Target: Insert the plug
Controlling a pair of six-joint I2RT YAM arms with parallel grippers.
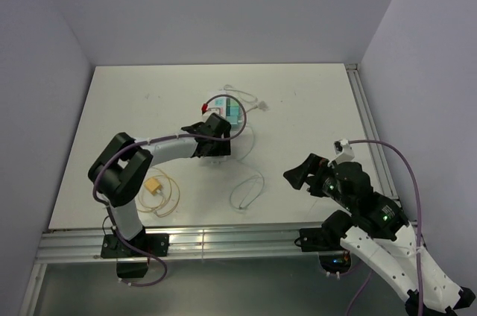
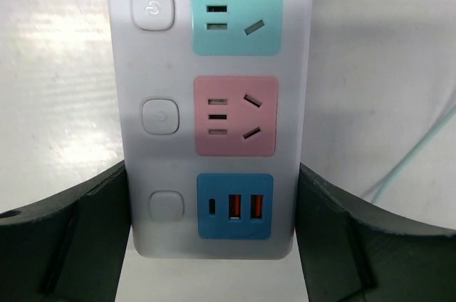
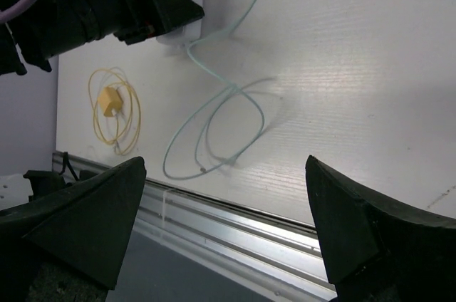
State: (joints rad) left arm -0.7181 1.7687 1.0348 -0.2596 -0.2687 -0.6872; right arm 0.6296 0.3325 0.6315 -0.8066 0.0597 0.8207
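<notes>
Left hand [image 2: 212,195] clamps the power strip [image 2: 182,67] by its end, right hand [image 3: 226,174] wide open and empty; I judge an off-axis push could pivot the strip from that hold.

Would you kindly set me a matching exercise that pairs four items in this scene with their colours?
Items:
1. far socket panel of the power strip
2. middle socket panel
3. USB panel
4. coiled cable with a blocky plug

Colours:
A. yellow
B. teal
C. blue
D. pink

Pairs: 1-B, 2-D, 3-C, 4-A
</notes>
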